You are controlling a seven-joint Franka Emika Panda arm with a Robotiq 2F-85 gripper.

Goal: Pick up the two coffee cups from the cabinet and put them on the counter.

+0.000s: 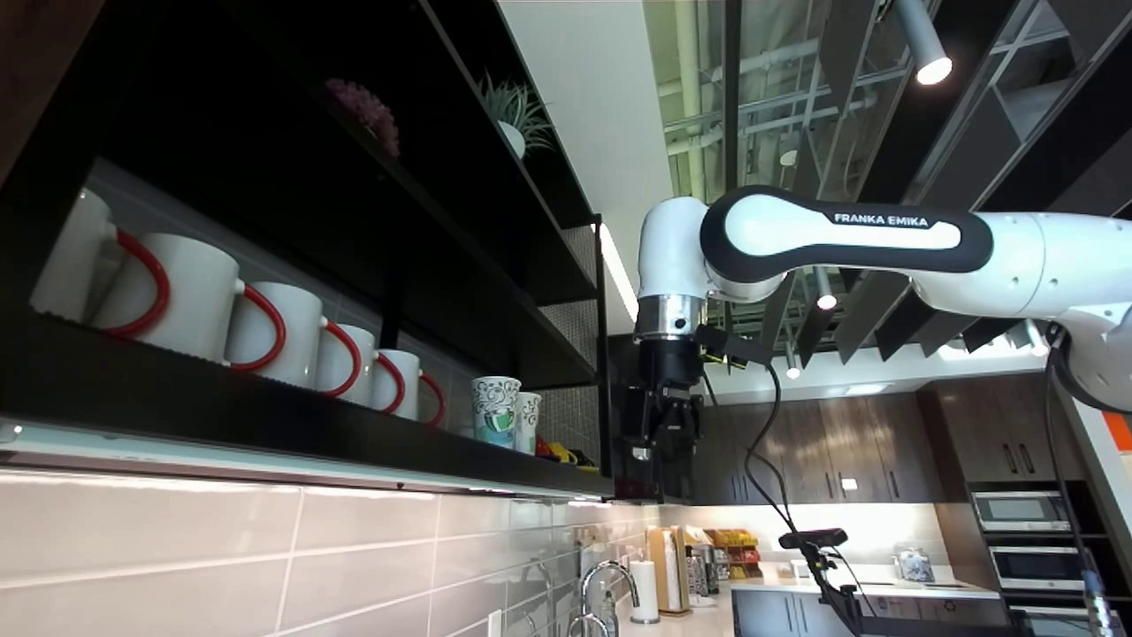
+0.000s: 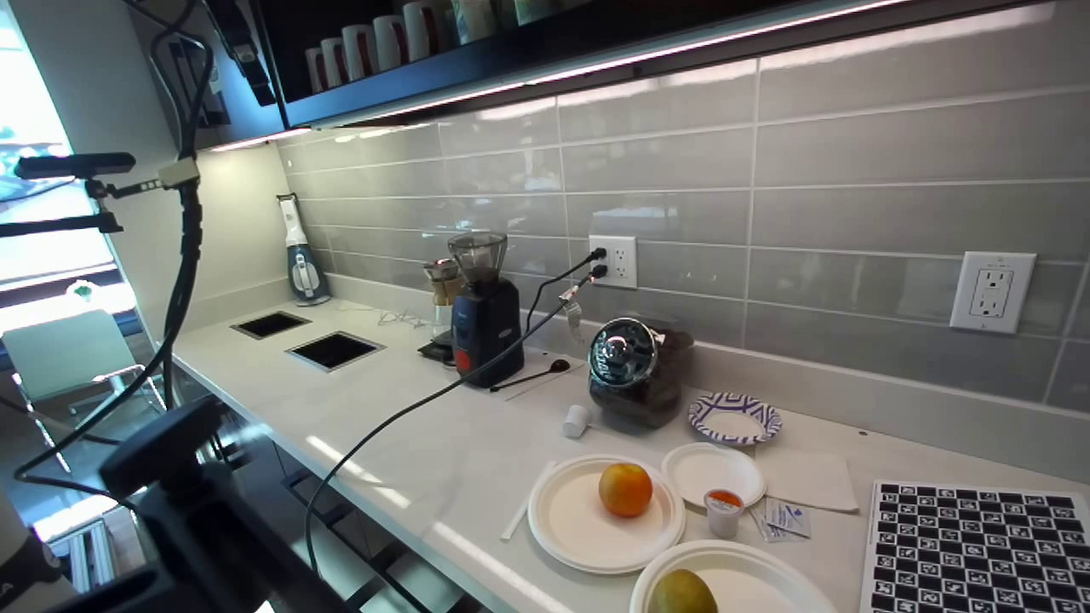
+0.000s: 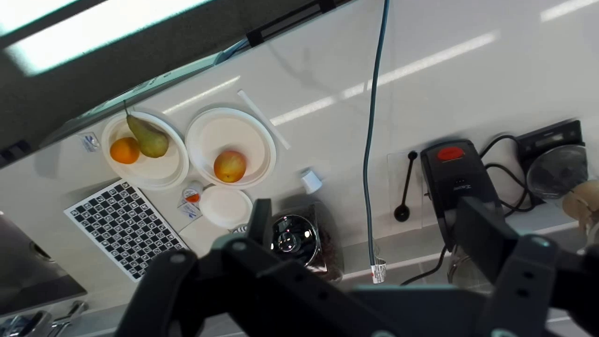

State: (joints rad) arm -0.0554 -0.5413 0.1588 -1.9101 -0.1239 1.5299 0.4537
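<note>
Two tapered cups with green marks stand upright on the lowest shelf of the dark cabinet (image 1: 265, 416): a nearer cup (image 1: 495, 411) and a second cup (image 1: 527, 423) just beside it. Their lower parts also show at the top of an exterior view, a cup (image 2: 473, 19) and another cup (image 2: 536, 8), under the cabinet edge (image 2: 409, 89). My gripper (image 1: 663, 435) hangs pointing down, right of the cups in the picture and apart from them. In the wrist view the gripper (image 3: 374, 229) is wide open with nothing held, over the counter (image 3: 318, 131); the cups are out of view there.
White mugs (image 1: 186, 292) with red handles line the same shelf. The counter holds plates (image 2: 606, 553) with fruit, a coffee-bean jar (image 2: 639, 375), a grinder (image 2: 487, 328) and a patterned board (image 2: 979, 545). A cable (image 3: 372, 117) crosses above the counter. Upper shelves overhang the cups.
</note>
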